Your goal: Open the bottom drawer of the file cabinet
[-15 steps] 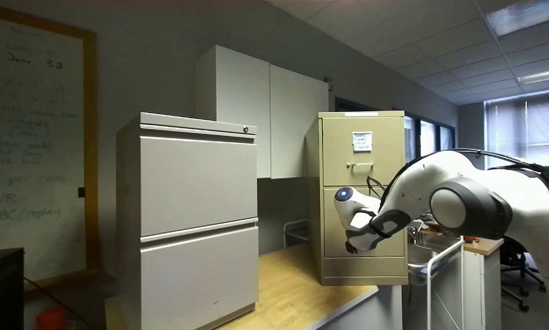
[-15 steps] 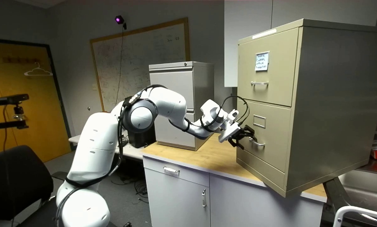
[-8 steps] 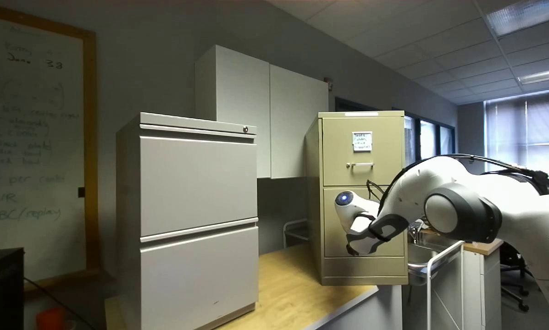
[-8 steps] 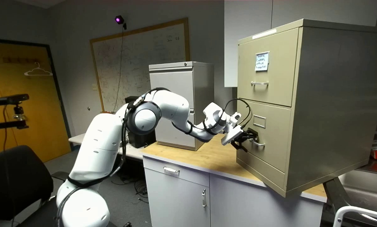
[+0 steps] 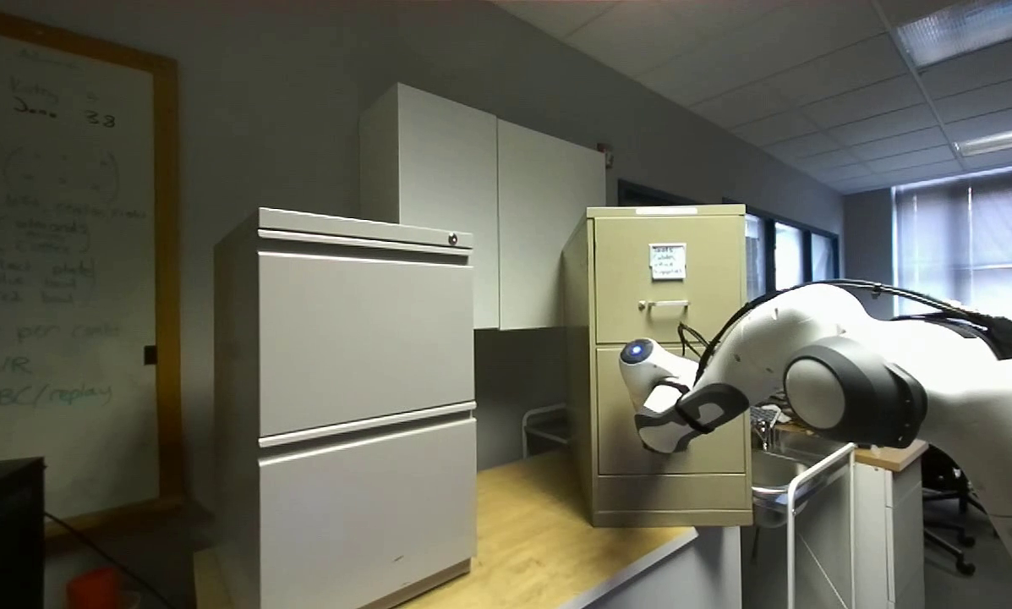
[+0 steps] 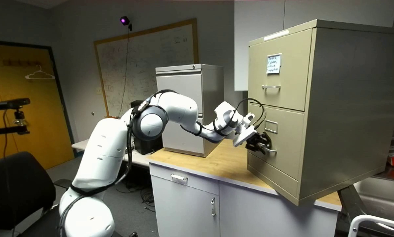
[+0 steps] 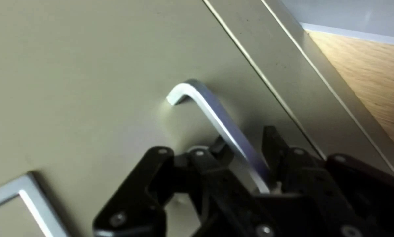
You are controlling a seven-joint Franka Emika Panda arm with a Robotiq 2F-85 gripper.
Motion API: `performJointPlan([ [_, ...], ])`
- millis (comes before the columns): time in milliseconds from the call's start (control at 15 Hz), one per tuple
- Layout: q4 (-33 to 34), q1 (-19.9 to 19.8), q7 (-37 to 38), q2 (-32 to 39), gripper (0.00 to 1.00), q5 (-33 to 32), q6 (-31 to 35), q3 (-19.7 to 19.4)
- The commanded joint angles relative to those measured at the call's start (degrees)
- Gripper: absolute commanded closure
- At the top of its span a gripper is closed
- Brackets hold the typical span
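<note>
The tall beige file cabinet (image 6: 345,98) appears in both exterior views. Its bottom drawer (image 6: 289,141) sits flush with the cabinet front, beneath the upper drawer. In the wrist view the drawer's silver handle (image 7: 213,112) slants across the beige front (image 7: 85,65) and runs down between the two black fingers of my gripper (image 7: 244,141). The jaws stand narrow around the bar, one on each side. Blur hides whether both press on it. In an exterior view my gripper (image 6: 266,145) is at the handle's left part; in an exterior view the robot's hand (image 5: 653,397) covers it.
A light-grey two-drawer cabinet (image 5: 366,338) stands on the same wooden counter (image 5: 539,524). White cupboard doors (image 6: 187,204) lie under the counter. A sink (image 5: 776,474) and a white metal rail (image 5: 818,474) are beside the file cabinet. A black cable (image 6: 249,99) loops above the wrist.
My gripper has moved in toward the handle, dipping and then rising slightly. Its fingers, spread apart before, have come together around the bar. The drawer has not moved.
</note>
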Motion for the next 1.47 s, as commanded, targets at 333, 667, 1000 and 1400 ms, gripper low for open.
performJointPlan([
  [333, 0.0, 0.2, -4.0, -0.7, 0.95, 2.7, -3.3, 1.0],
  [667, -6.7, 0.7, -5.9, -5.4, 0.95, 6.8, -5.1, 3.5],
  [1000, -13.4, 2.2, -4.8, -9.8, 0.95, 6.0, -1.9, 3.7],
  [1400, -19.9, 2.5, -6.2, -14.9, 0.95, 6.4, -0.9, 4.4],
])
